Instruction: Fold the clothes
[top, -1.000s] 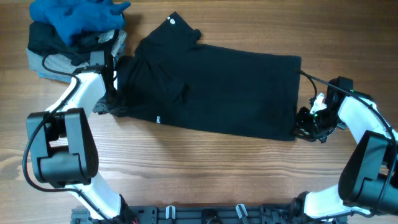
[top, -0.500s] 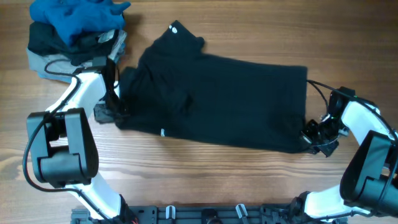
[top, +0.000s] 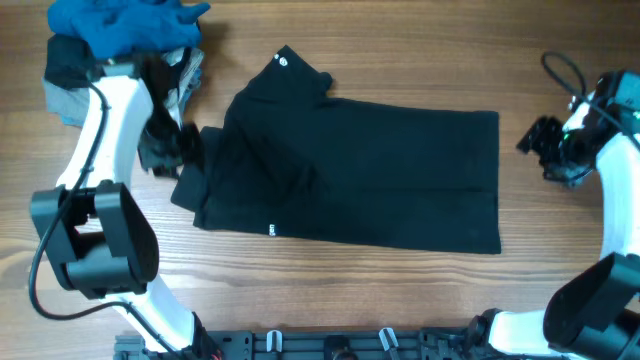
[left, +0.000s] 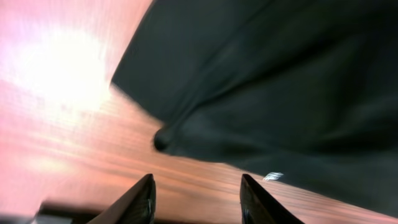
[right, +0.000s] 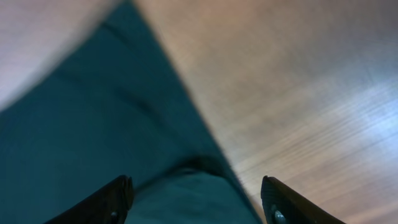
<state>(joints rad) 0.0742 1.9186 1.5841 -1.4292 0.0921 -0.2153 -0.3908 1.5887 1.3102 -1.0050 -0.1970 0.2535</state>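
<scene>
Overhead, the black garment (top: 370, 170) lies flat on the tabletop (top: 400, 300); the left tool (top: 160, 150) and right tool (top: 546, 150) have just dropped its ends and pulled away. Left wrist: fingers (left: 140, 199) spread, empty, above the hem. Right wrist: likewise empty, so folding can probably begin.

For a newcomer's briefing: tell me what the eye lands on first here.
A black garment lies spread across the middle of the wooden table. A heap of clothes topped with blue sits at the far left corner. The left gripper and right gripper are open and empty, one at each end.
</scene>
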